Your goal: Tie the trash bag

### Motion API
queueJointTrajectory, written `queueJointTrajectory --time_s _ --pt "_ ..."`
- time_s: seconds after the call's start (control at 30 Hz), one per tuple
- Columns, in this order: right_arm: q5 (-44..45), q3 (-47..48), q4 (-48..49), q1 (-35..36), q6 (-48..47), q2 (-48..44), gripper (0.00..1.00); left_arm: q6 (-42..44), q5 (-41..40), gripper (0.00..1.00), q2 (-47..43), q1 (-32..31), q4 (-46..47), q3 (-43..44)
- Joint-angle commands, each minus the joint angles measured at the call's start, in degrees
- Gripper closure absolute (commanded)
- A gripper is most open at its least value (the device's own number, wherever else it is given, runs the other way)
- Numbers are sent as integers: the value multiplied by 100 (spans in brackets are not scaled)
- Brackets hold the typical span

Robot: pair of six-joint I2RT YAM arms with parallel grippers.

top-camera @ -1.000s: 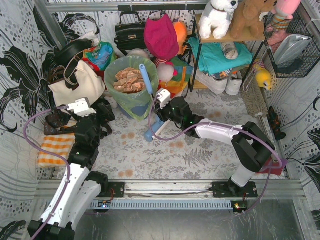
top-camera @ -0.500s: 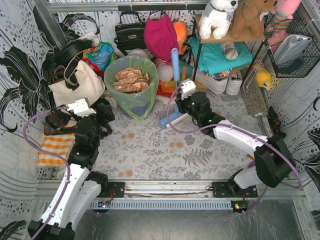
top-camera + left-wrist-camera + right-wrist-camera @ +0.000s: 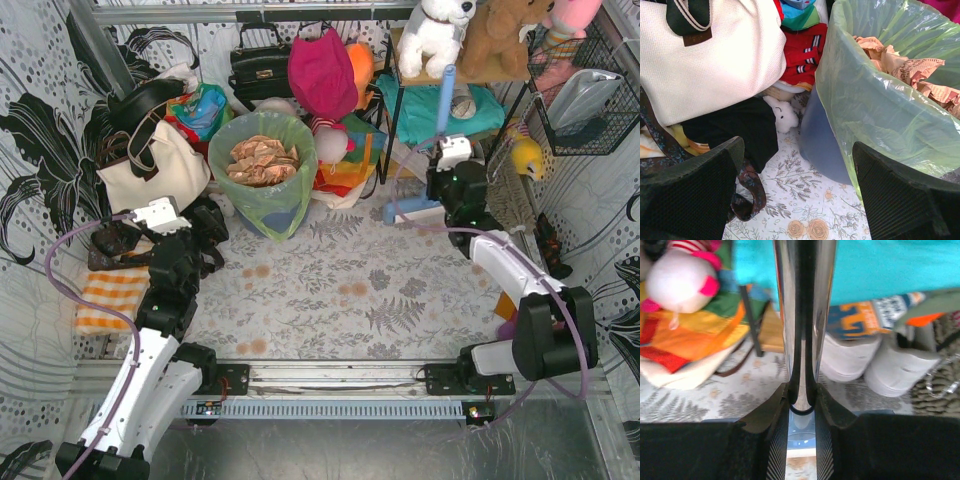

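The right gripper (image 3: 801, 399) is pinching a metal pole (image 3: 802, 310) far from the trash bag (image 3: 880, 115), probably clearing room, while the left gripper (image 3: 797, 192) is hovering beside that bag with spread jaws.

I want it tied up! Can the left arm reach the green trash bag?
Probably yes. The trash bag sits just ahead of the open left fingers, with only patterned floor between them.

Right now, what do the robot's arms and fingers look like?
The left arm and right arm have white shells, black joints and a purple cable each. The left gripper has broad, black, finely textured fingers; the right gripper has black ribbed ones.
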Motion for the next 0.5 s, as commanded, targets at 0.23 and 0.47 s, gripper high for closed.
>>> queueJointTrajectory --time_s 0.23,0.47 --pt "-615 81 1181 -1275 -201 721 100 132 -148 2 -52 -16 217 -18" --pt "-790 103 1699 -1542 -222 1171 100 122 -163 2 -62 -18 199 -37"
